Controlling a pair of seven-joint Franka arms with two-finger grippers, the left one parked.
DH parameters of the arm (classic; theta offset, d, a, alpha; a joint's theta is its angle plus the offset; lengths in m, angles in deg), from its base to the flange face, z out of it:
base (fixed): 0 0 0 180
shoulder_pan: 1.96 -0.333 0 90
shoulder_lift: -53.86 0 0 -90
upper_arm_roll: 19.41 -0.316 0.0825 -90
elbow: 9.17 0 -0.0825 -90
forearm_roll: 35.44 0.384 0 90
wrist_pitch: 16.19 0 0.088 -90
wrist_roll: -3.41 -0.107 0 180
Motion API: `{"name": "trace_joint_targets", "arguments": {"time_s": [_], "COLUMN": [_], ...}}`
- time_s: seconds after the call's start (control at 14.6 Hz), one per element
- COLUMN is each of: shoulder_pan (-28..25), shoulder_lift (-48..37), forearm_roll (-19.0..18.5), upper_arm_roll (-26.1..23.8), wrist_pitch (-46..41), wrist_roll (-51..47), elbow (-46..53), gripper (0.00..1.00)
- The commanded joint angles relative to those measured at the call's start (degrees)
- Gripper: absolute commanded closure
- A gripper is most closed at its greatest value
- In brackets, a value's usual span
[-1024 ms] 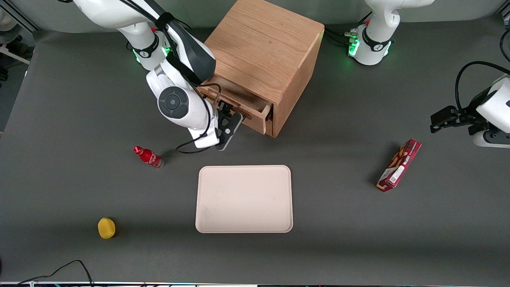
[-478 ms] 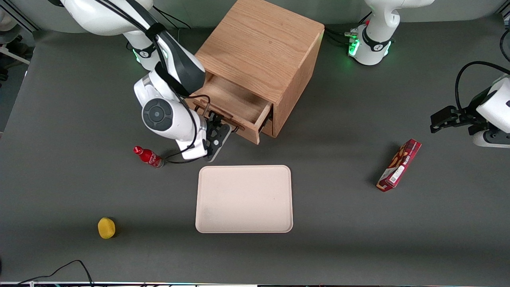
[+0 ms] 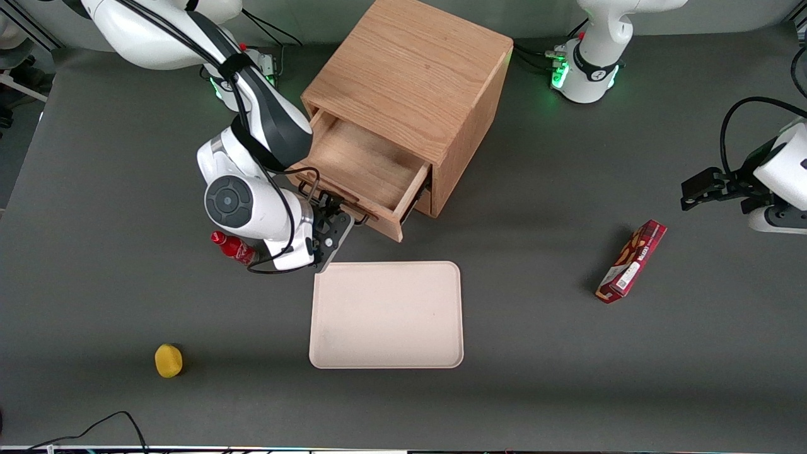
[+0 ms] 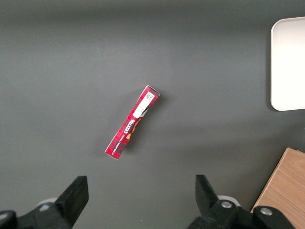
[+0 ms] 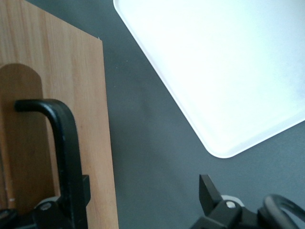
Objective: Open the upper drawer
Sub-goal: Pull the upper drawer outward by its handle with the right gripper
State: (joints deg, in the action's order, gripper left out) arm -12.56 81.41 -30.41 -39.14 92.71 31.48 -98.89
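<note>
The oak cabinet point(image 3: 416, 75) stands on the dark table. Its upper drawer point(image 3: 362, 161) is pulled well out, and its plain wooden box interior shows, with nothing in it. The lower drawer is hidden beneath it. The thin black bar handle point(image 3: 340, 203) runs along the drawer front. My right gripper point(image 3: 328, 221) is at that handle, in front of the drawer. In the right wrist view the drawer front point(image 5: 47, 95) and the handle point(image 5: 66, 138) are close up. The gripper point(image 5: 143, 195) is open, with one finger point(image 5: 85, 188) against the handle and the other point(image 5: 207, 191) over the table.
A beige tray point(image 3: 386, 315) lies nearer the front camera than the drawer, and its corner fills the right wrist view point(image 5: 228, 71). A small red bottle point(image 3: 234, 248) lies beside my wrist. A yellow object point(image 3: 168, 360) lies nearer the camera. A red snack box point(image 3: 632, 260) lies toward the parked arm's end.
The upper drawer has slid farther out of the cabinet toward the front camera, from slightly open to well open. My gripper moved with the handle, closer to the tray and the red bottle.
</note>
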Motion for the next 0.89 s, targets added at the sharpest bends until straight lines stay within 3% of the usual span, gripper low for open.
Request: {"name": "trace_joint_targets", "arguments": {"time_s": [0.0, 0.82], "shoulder_pan": [-0.04, 0.58], "shoulder_lift": [2.24, 5.15], "forearm_roll": [-2.04, -3.71], "upper_arm_roll": [0.31, 3.99], "wrist_pitch": [-0.61, -1.75], "wrist_roll": [1.11, 4.36], "elbow": [3.05, 7.27], "gripper": [0.00, 0.00]}}
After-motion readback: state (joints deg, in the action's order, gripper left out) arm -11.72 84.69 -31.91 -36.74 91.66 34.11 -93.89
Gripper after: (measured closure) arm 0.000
